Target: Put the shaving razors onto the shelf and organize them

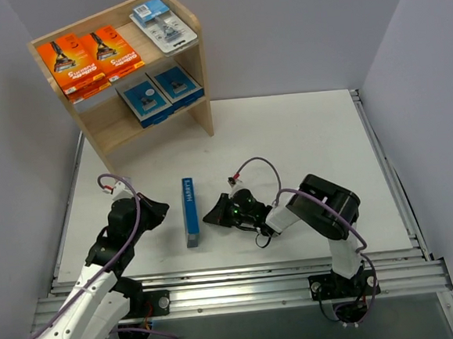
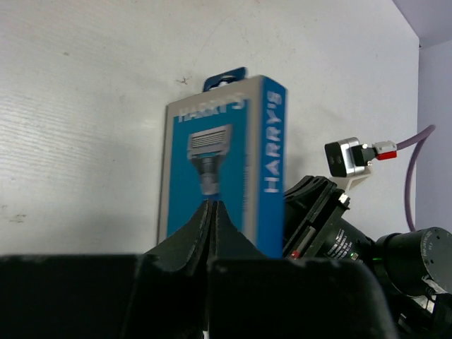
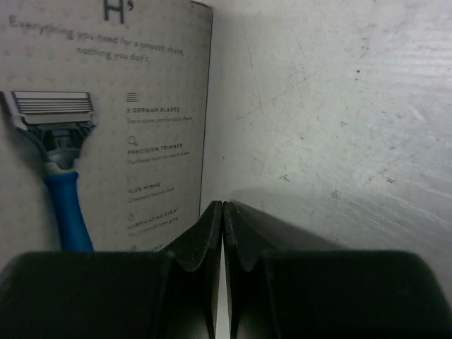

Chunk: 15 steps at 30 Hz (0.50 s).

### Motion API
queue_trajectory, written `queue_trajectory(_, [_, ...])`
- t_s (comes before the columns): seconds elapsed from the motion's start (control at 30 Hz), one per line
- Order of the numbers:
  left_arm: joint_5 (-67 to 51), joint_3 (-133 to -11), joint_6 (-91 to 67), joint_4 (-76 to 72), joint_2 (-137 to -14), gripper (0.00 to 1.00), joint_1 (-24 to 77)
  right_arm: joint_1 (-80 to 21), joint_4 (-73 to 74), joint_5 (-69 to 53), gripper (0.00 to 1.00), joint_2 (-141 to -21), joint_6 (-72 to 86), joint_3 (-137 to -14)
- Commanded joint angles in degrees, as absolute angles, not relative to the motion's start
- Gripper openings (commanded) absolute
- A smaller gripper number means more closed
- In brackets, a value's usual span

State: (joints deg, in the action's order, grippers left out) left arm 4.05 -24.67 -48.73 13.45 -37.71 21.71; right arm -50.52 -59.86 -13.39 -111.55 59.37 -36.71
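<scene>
- Harry's razor box (image 1: 191, 212) stands on edge between my two grippers.
- Left gripper (image 1: 164, 209): jaws clenched, empty, near it.
- Right gripper (image 1: 208, 216): jaws clenched, empty, just beside it.

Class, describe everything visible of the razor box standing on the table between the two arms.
The razor box is a flat grey-and-blue cardboard pack, "HARRY'S" lettered on its blue narrow side. One face pictures a razor head; the grey back shows a blue-handled razor and small print. A blue hang tab juts from one short end. It stands on a long edge on the white table, between the shut left tool and right tool; whether either touches it is unclear.
</scene>
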Motion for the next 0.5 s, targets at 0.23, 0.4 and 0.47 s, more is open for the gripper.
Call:
queue_trajectory(0.23, [6.1, -30.7, -46.2, 18.6, -34.3, 0.02, 22.0, -51.4, -37.1, -10.5, 0.05, -116.9, 56.2, -28.8])
queue_trajectory(0.4, [5.8, -30.5, -46.4, 19.9, -33.4, 0.02, 22.0, -51.3, -37.0, -10.3, 0.09, -115.4, 56.5, -28.0])
queue_trajectory(0.47, [5.7, -31.0, -46.3, 20.4, -33.2, 0.02, 22.0, -51.3, -36.3, -10.2, 0.12, -113.9, 56.3, -27.7])
